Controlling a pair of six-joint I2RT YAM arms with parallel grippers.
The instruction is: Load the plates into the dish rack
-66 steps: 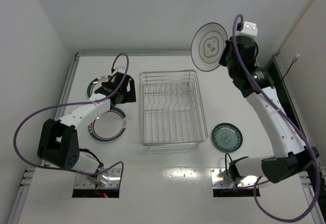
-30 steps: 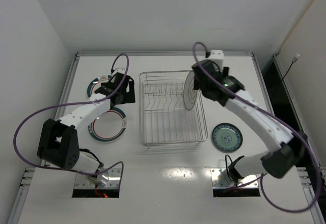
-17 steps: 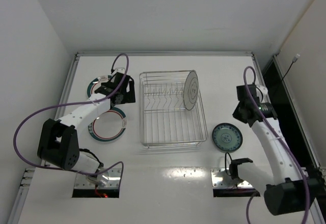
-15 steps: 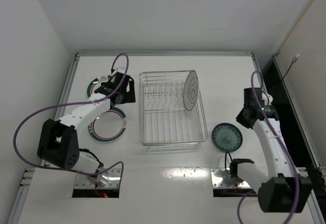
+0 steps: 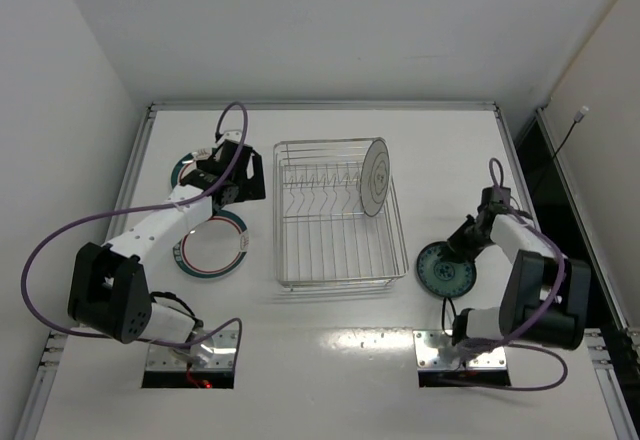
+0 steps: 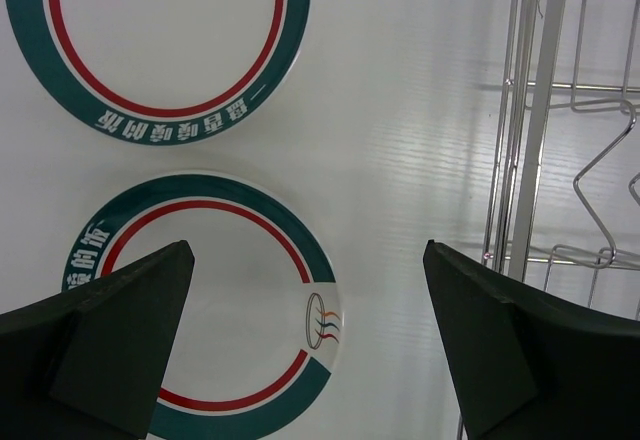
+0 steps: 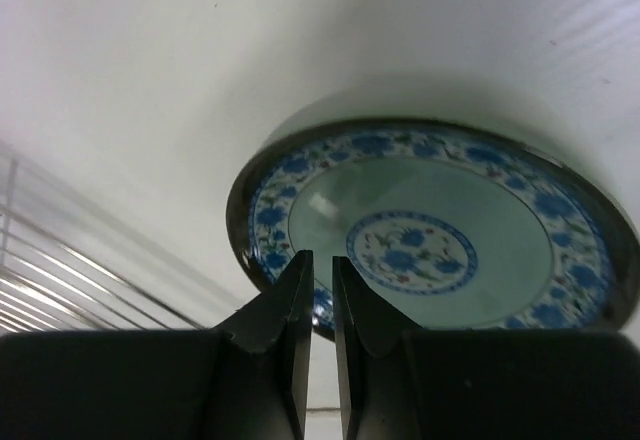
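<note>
The silver wire dish rack (image 5: 335, 260) sits mid-table, its wires (image 6: 540, 110) also at the right of the left wrist view. A white plate with thin dark rings (image 5: 375, 177) stands upright at the rack's far right. On the table right of the rack lies the teal-blue patterned plate (image 5: 440, 272) (image 7: 430, 240); my right gripper (image 5: 460, 248) (image 7: 320, 270) is shut on its far rim. Two teal-and-red rimmed plates (image 6: 165, 40) (image 6: 200, 300) lie flat left of the rack (image 5: 212, 245) (image 5: 183, 172). My left gripper (image 5: 238, 175) (image 6: 310, 350) hangs open above them, holding nothing.
The table's raised edge (image 5: 320, 106) runs along the back, and white walls close in on the left and right. The arm mounts (image 5: 190, 355) (image 5: 462, 352) sit at the near edge.
My right arm left the ringed plate standing in the rack, swung right, dropped to the teal-blue plate and closed on its rim. The left arm barely shifted.
</note>
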